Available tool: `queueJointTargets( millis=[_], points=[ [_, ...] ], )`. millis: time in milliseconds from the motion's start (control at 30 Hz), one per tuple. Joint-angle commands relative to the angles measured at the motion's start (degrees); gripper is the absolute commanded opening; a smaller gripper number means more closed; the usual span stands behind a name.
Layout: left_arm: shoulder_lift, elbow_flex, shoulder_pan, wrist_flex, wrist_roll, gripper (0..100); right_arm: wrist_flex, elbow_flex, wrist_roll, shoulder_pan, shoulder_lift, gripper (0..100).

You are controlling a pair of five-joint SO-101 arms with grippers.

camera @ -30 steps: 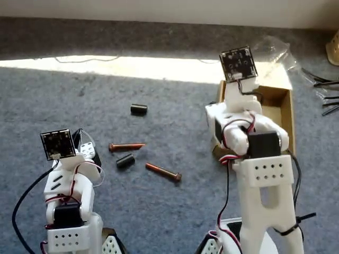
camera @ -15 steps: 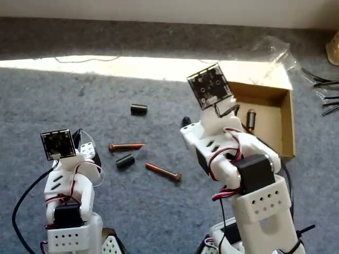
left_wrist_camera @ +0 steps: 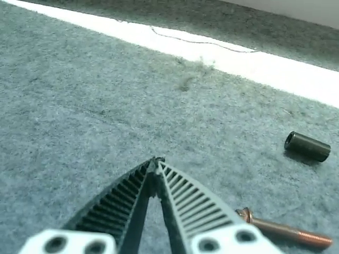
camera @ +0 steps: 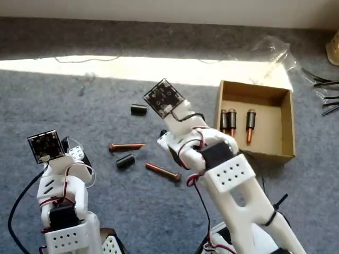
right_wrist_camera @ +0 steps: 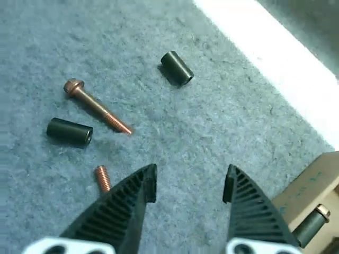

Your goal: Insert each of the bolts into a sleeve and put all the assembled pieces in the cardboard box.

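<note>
Right end effector [right_wrist_camera: 190,177]: spread, empty, over the carpet [camera: 79,106]. Left end effector [left_wrist_camera: 155,165]: pressed together, empty, also over the carpet.

High view, clocking from the near sleeve [camera: 125,160]:
- upper bolt [camera: 126,146] just beside it at 12 o'clock
- lower bolt [camera: 163,172] at 4 o'clock
- far sleeve [camera: 139,109] at 12 o'clock, well apart

All 4 lie loose, unassembled. The cardboard box [camera: 288,124] at 2 o'clock holds 3 assembled pieces [camera: 231,121]: 2 just beside each other, 1 apart.
</note>
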Motion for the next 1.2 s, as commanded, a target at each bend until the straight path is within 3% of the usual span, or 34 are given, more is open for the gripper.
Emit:
queueJointTargets(
  millis=[0, 233, 400, 500, 733, 900, 1167],
  points=[
    [-0.66, -3.74, -0.75, 0.62, -0.35, 1, -1.71, -7.52, 0.88, -0.31, 7.43, 18.7],
    [-0.66, -3.65, -0.84, 0.62, -0.44, 1, 8.48, -25.98, 2.46, -2.42, 23.43, 19.0],
    [-0.66, -4.18, -2.86, 2.29, -0.53, 1, 15.6, -37.32, 19.78, -6.81, 32.57, 19.0],
    [-0.66, -4.09, -3.12, 3.08, -0.53, 1, 17.36, -40.92, 21.36, -8.48, 35.38, 19.0],
    [-0.66, -3.65, -3.12, 3.08, -0.44, 1, 17.54, -41.1, 22.15, -11.91, 38.11, 19.0],
    [-0.66, -4.18, -6.99, 3.08, -0.44, 1, 17.98, -37.14, 35.43, -13.41, 41.27, 19.0],
    [-0.66, -4.35, -10.42, 3.08, -0.44, 1, 17.63, -33.45, 42.73, -13.93, 44.35, 19.0]
  ],
)
